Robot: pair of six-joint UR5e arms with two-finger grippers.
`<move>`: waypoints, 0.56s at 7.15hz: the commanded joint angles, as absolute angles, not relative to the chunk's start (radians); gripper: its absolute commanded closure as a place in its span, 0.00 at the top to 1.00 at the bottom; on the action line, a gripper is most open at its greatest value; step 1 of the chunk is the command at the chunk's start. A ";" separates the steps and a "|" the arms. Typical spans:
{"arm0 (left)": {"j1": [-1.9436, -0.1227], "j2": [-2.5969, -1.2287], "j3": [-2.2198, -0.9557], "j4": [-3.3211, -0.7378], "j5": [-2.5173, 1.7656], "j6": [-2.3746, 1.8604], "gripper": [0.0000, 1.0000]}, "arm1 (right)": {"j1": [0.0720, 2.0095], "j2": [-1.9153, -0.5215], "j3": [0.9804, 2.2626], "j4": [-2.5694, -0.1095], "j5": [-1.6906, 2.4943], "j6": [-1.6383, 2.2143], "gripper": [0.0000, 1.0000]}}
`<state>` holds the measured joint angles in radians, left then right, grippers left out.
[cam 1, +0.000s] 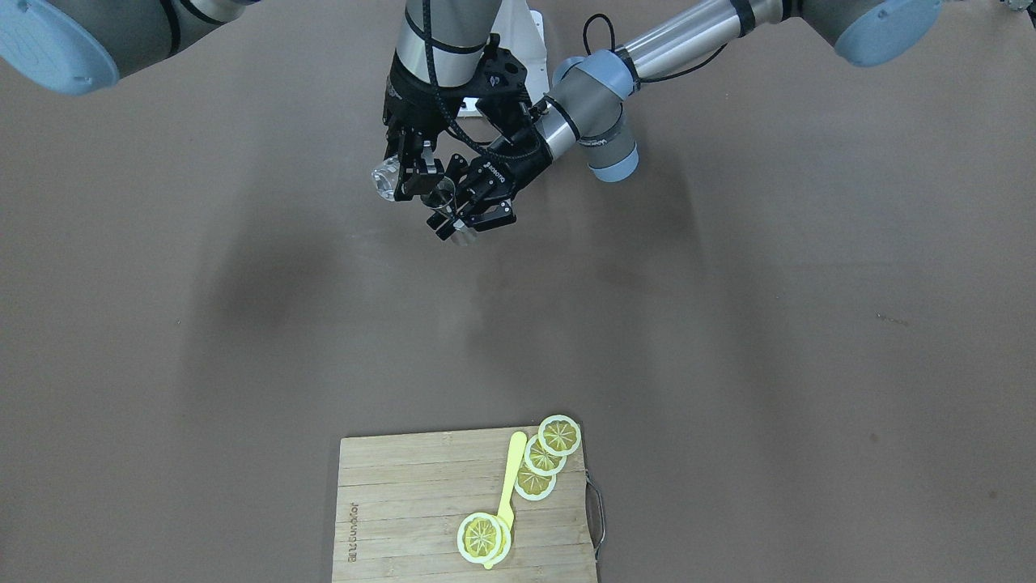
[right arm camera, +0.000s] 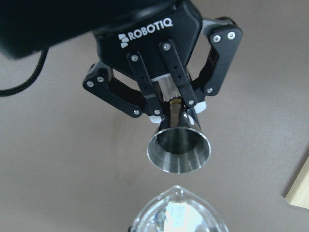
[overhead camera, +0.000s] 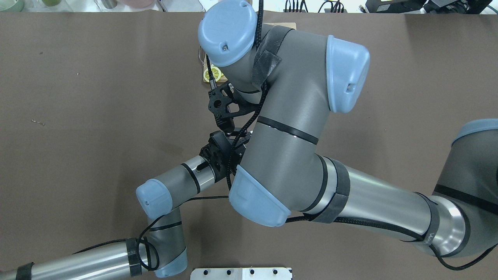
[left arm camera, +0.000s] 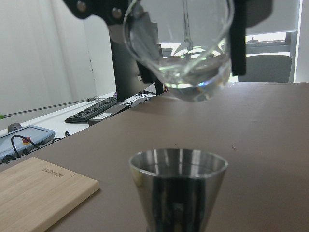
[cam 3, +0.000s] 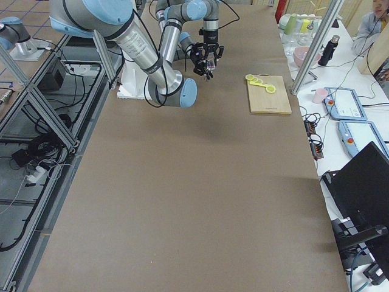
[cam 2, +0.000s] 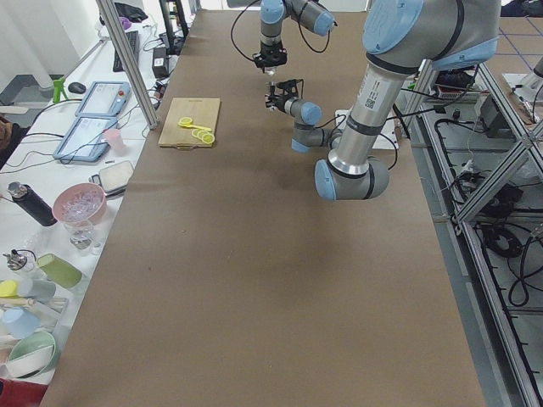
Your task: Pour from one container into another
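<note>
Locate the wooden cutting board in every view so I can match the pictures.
Front-facing: the rectangular wooden cutting board at bottom centre.
Overhead: board top centre, mostly behind the right arm.
Exterior left: board upper left, near the table's edge.
Exterior right: board upper right.
Left wrist: board's corner, lower left.
Right wrist: board's corner, right edge.
Shared landmark: round yellow lemon slices on it, in all four exterior views.

shot down from front and behind, along the brown table (cam 2: 254, 280) from both ends, close from both wrists onto one steel conical cup (right arm camera: 178, 151).
</note>
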<state>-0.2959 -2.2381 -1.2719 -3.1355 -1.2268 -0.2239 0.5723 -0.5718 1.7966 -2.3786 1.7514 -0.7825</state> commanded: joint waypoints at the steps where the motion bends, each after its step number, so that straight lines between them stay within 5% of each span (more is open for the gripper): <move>1: -0.298 -2.238 -1.272 -3.135 -1.226 -0.222 0.00 | 0.624 -0.644 1.883 -2.337 1.804 -0.782 0.00; 4: -0.308 -2.237 -1.272 -3.135 -1.224 -0.222 0.00 | 0.739 -0.744 1.939 -2.219 1.926 -0.784 0.00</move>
<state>-0.3009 -2.2377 -1.2721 -3.1355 -1.2243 -0.2225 0.6915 -0.6969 1.9170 -2.2785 1.8732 -0.7837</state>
